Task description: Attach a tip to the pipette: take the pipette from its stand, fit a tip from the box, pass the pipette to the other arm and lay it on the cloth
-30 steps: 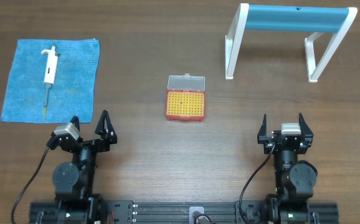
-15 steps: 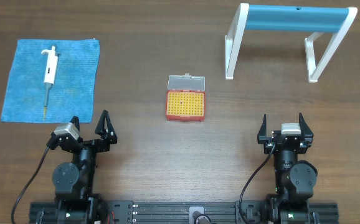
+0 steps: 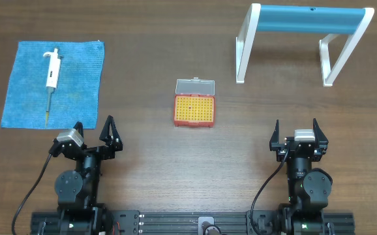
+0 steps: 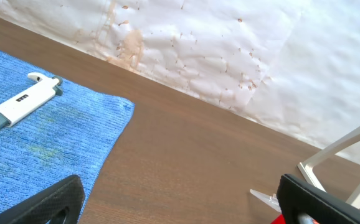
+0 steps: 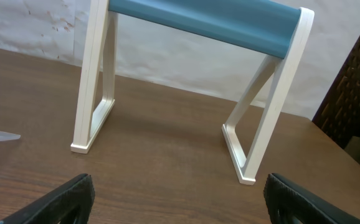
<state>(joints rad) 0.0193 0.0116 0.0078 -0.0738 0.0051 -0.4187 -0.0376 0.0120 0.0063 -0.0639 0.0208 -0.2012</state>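
A white pipette [image 3: 50,73] with a yellow tip lies on the blue cloth [image 3: 77,98] at the far left of the table; its handle [image 4: 18,106] also shows on the cloth [image 4: 49,155] in the left wrist view. An orange tip box [image 3: 194,109] with its clear lid folded back sits mid-table. The white stand with a blue bar [image 3: 306,19] stands at the far right, seen close in the right wrist view [image 5: 198,15]. My left gripper [image 3: 94,134] rests open near its base, below the cloth. My right gripper [image 3: 296,134] rests open near its base, holding nothing.
Bare wooden tabletop lies between the tip box, the cloth and the stand. A pale wall runs behind the table's far edge. The stand's white legs [image 5: 93,93] rise from the table ahead of my right gripper.
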